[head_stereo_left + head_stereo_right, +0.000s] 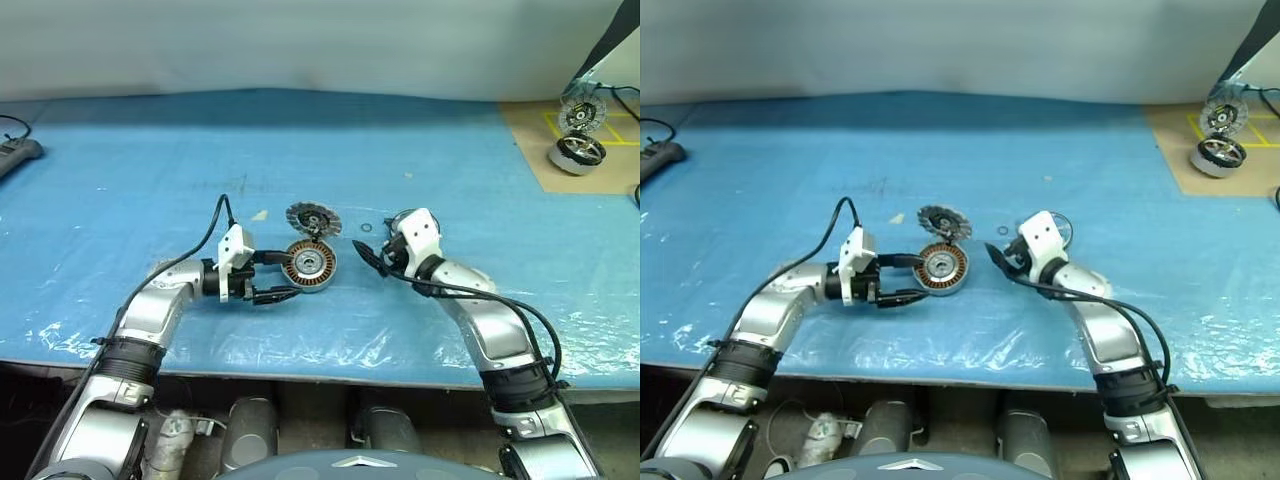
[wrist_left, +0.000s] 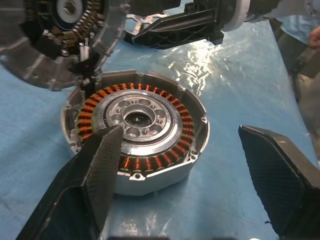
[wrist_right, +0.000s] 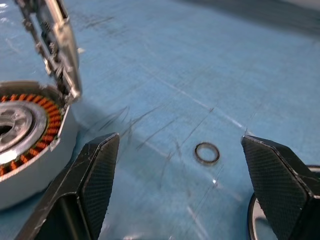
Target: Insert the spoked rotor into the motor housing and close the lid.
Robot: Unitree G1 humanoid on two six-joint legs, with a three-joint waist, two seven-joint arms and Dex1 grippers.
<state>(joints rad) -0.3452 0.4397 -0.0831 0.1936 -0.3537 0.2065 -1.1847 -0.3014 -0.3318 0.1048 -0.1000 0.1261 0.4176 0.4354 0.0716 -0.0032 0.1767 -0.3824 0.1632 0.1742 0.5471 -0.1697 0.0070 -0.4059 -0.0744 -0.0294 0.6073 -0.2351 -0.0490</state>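
My left gripper [image 1: 285, 275] is beside the motor housing [image 1: 308, 264], jaws wide; my right gripper [image 1: 372, 257] is wide, empty; lid [image 1: 312, 218] raised.

bright even light, glare on blue sheet [image 2: 200, 60]

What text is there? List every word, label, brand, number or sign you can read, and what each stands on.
None can be read. The motor housing, its lid, the small ring, both grippers and the blue table cover show no legible writing.
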